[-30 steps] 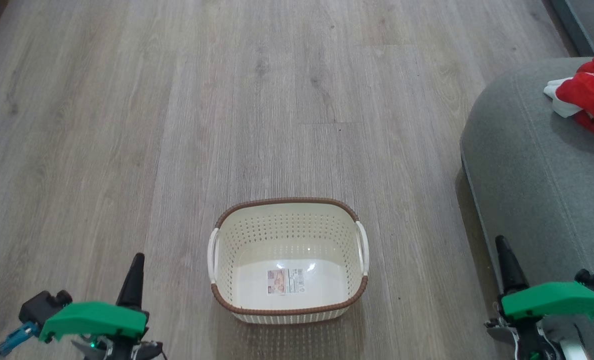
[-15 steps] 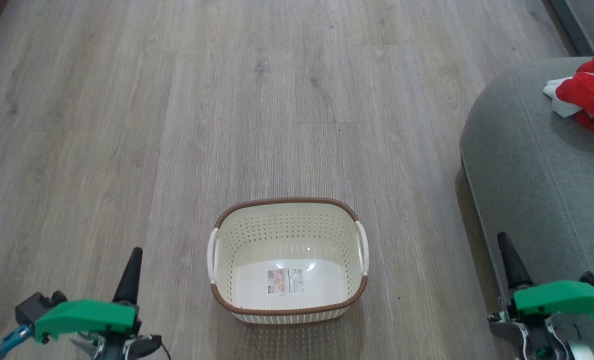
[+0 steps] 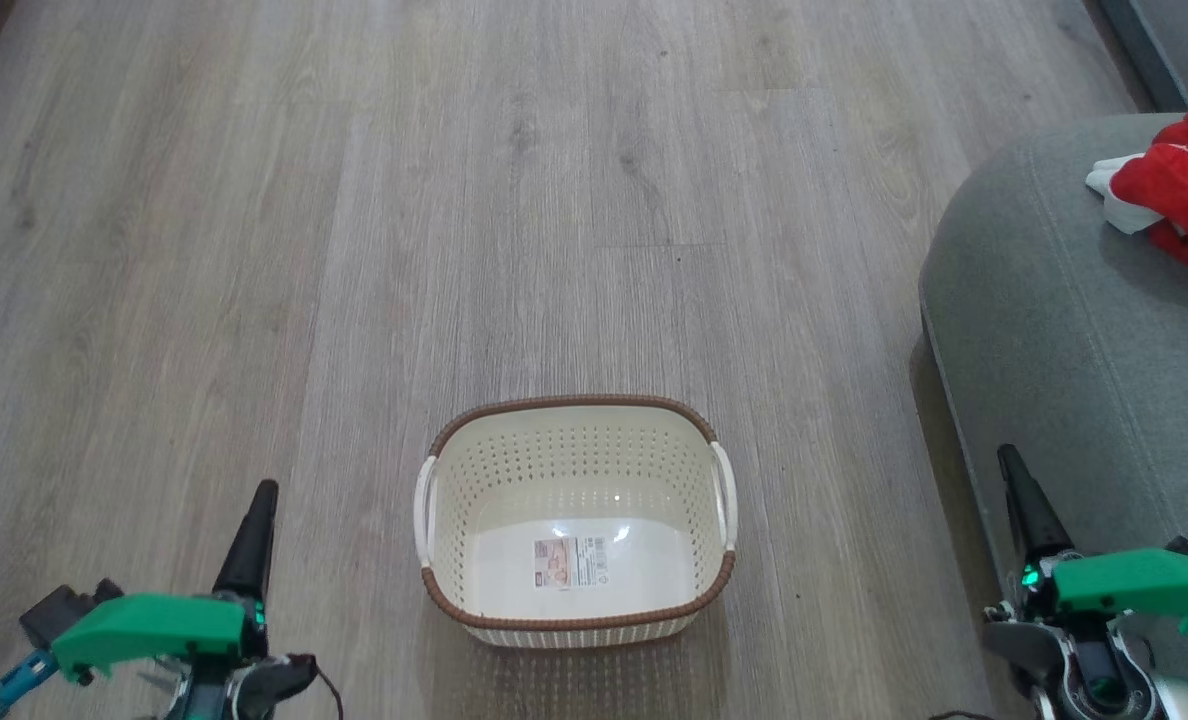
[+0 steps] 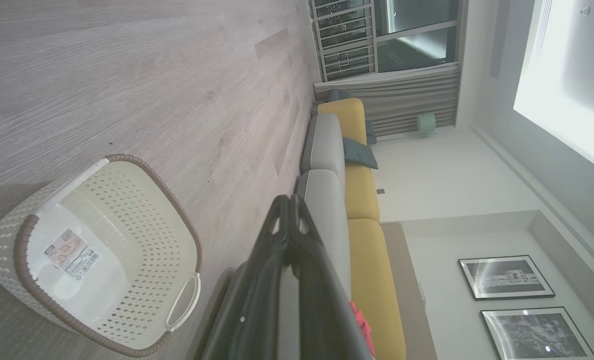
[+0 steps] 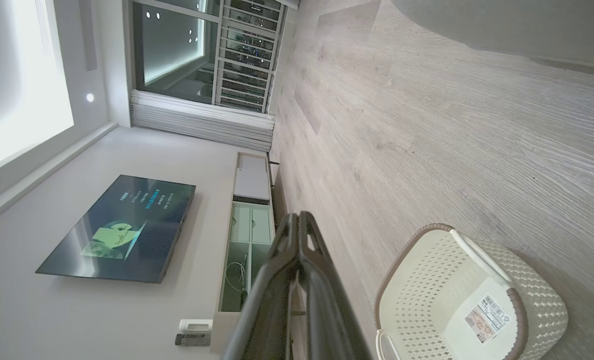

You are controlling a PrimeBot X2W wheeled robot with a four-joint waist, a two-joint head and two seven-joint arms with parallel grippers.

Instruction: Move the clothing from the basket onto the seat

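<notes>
Wood floor [image 3: 554, 200]; left end effector [image 3: 263, 490], right end effector [image 3: 1007, 458] closed, empty.

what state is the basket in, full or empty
Empty: the basket shows its bare floor and label sticker; the red clothing lies on the seat.

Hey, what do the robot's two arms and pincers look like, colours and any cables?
The left pincer and the right pincer each have long, dark, tapering fingers ending in a narrow tip. Behind each sits a bright green cover. The left wrist carries a blue connector and a thin black cable; the right wrist shows silver metal parts and a small green light.
</notes>
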